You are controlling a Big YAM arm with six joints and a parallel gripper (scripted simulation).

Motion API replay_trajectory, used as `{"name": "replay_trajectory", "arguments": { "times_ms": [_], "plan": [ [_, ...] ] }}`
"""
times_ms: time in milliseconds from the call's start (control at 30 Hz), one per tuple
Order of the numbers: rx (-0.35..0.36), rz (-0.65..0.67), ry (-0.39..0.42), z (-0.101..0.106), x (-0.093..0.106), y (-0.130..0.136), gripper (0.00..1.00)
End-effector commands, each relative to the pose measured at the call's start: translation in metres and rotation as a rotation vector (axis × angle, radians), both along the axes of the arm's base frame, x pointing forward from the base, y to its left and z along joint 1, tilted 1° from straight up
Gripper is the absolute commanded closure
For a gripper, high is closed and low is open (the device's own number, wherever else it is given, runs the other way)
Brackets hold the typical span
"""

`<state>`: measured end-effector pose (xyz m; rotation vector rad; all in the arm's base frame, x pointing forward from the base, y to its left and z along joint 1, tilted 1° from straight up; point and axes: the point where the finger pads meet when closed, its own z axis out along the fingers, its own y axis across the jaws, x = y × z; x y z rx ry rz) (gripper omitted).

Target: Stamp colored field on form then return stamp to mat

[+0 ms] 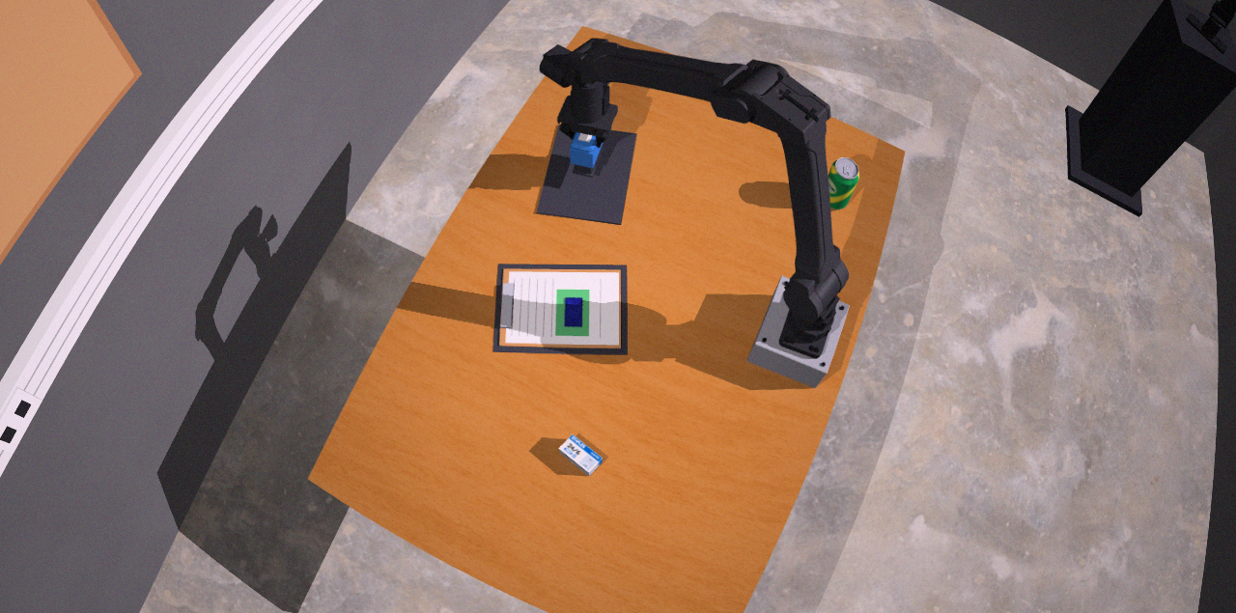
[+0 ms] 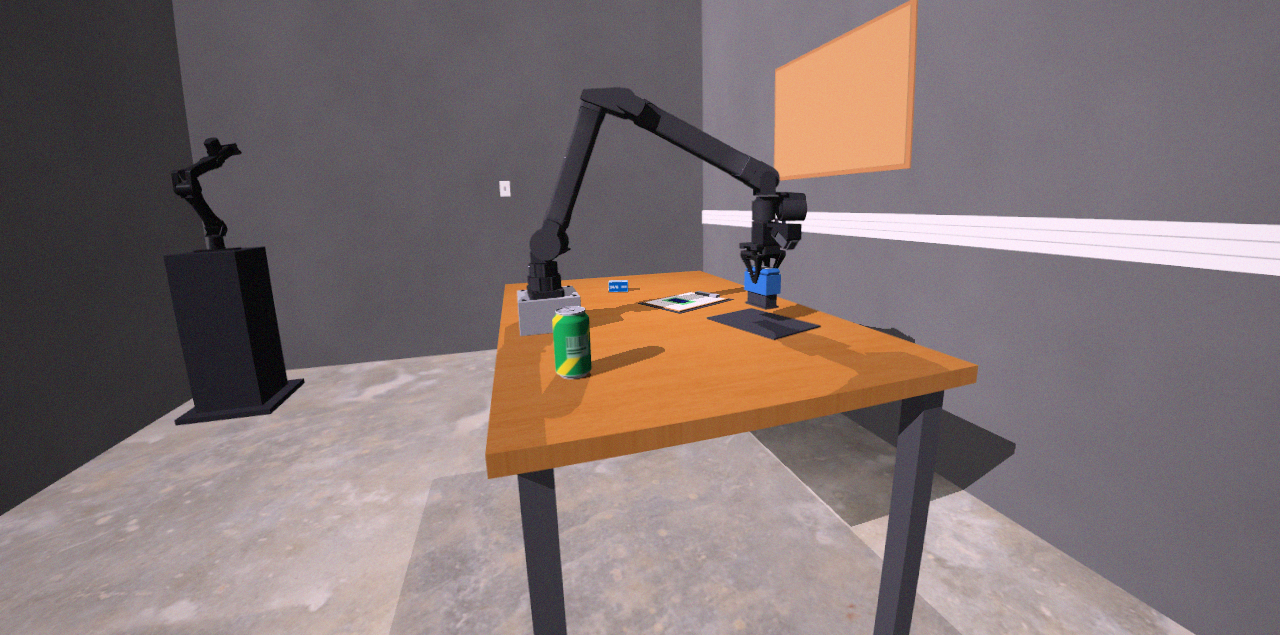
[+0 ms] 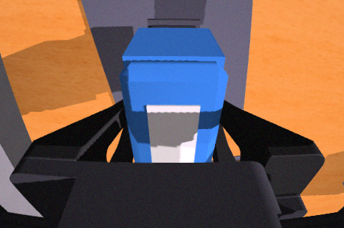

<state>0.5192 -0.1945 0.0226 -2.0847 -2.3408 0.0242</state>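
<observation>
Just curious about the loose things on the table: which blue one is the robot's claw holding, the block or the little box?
The blue block, the stamp: the gripper clamps it above the dark mat. The little box lies alone near the table's far edge.

stamp (image 1: pixel 584 151): showing bright blue, with a grey and white panel on one face
gripper (image 3: pixel 173 138): showing black, clamping the blue stamp
mat (image 1: pixel 596 194): lying dark grey
form (image 1: pixel 535 308): showing white with thin grey lines, in a dark frame
field (image 1: pixel 571 327): showing green with a dark blue rectangle inside
table (image 1: pixel 484 454): showing orange wood grain
can (image 2: pixel 571 343): showing green with yellow stripes and a white label
box (image 1: pixel 581 453): showing blue and white
base (image 1: pixel 769 349): showing light grey
board (image 2: pixel 841 94): showing pale orange with a darker orange edge
</observation>
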Motion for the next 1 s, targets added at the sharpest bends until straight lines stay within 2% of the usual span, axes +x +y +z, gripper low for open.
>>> {"name": "replay_trajectory", "arguments": {
  "times_ms": [0,167,233,333,467,567,700,733,767,800,900,967],
  "plan": [
    [-0.012,-0.002,-0.030,0.013,0.021,-0.005,0.72],
    [-0.018,-0.002,-0.044,0.011,0.024,-0.006,0.72],
    [-0.017,-0.002,-0.043,0.004,0.023,-0.006,0.72],
    [-0.001,-0.002,0.002,-0.018,0.003,0.000,0.72],
    [-0.005,-0.002,-0.008,-0.024,0.007,-0.002,0.72],
    [-0.001,-0.002,0.002,-0.035,0.002,-0.001,0.72],
    [-0.006,-0.002,-0.012,-0.034,0.009,-0.004,0.72],
    [-0.021,-0.002,-0.053,-0.012,0.014,-0.006,0.72],
    [-0.019,-0.002,-0.045,-0.016,0.010,-0.005,0.72],
    [-0.020,-0.002,-0.050,-0.019,0.016,-0.008,0.72],
    [-0.007,-0.002,-0.013,-0.040,0.008,-0.005,0.72],
    [-0.005,-0.002,-0.009,-0.043,0.006,-0.004,0.72]
  ]
}}
